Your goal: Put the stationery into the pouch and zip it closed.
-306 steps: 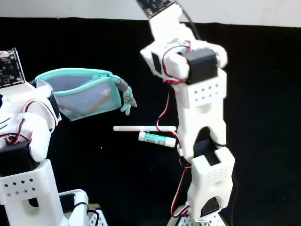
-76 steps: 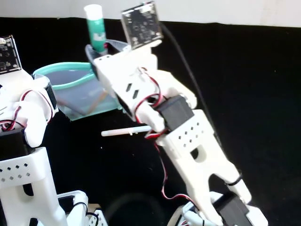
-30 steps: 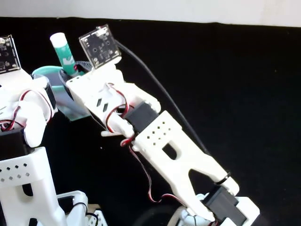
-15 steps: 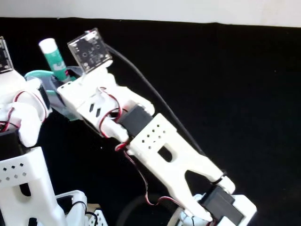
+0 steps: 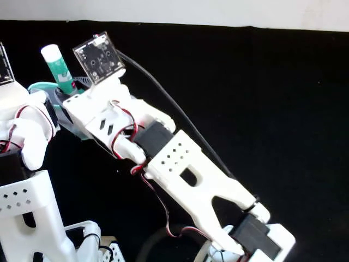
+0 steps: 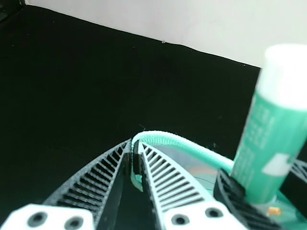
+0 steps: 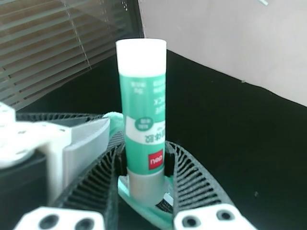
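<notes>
1. Right pincer [image 7: 144, 163]: clenched on the glue stick [image 7: 143, 110]. Both ribbed black fingers [image 7: 192, 182] press against the lower part of its green label. The stick stands straight up between them, white cap on top, green label toward the wrist camera.
2. High view: the glue stick [image 5: 57, 68] rises out of the right pincer [image 5: 70, 90], tilted a little away from the arm behind it. The right arm reaches across the black worktop [image 5: 262, 109] to the left arm's side.
3. Pouch [image 5: 39, 85]: teal rim, translucent body. It sits directly under the right pincer. A strip of the teal pouch [image 7: 140, 201] shows just below the base of the stick, between the two fingers.
4. Left pincer [image 6: 134, 154]: clamped on the pouch [image 6: 177, 141]. Its fingers are drawn together, with the teal rim nipped between the tips. The rim curves away from the tips toward the right pincer.
5. Seen from the left pincer, the glue stick [image 6: 273, 134] stands just beside it, on the far side of the rim's curve. One black finger of the right pincer [image 6: 235, 191] wraps the foot of the stick.
6. Contact between the stick's base and the inside of the pouch: cannot tell (none of the three views settles it).
</notes>
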You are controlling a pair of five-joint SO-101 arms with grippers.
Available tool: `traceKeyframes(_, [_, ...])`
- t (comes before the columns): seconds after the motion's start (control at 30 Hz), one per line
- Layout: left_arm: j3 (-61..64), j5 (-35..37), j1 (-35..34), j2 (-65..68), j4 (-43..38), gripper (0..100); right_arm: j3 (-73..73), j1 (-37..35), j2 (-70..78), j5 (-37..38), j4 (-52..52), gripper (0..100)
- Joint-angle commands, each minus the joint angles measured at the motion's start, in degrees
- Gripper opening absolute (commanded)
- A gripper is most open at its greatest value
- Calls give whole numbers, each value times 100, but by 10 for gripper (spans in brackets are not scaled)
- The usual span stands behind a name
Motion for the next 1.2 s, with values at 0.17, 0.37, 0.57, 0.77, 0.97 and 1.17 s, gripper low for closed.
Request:
traceKeyframes(0.17, [66,-26,57,312,88,7,593,-66,-22,-18,92,140])
traceKeyframes(0.37, [66,-26,57,312,88,7,602,-84,-22,545,75,156])
traceKeyframes(0.57, [66,-26,57,312,88,7,602,-75,-22,686,75,156])
traceKeyframes(0.77, [66,-26,57,312,88,7,567,-92,-31,677,92,149])
traceKeyframes(0.97, [66,-26,57,312,88,7,567,-75,-40,668,92,13])
traceKeyframes(1.17, [66,-26,57,312,88,7,567,-66,-48,659,101,5])
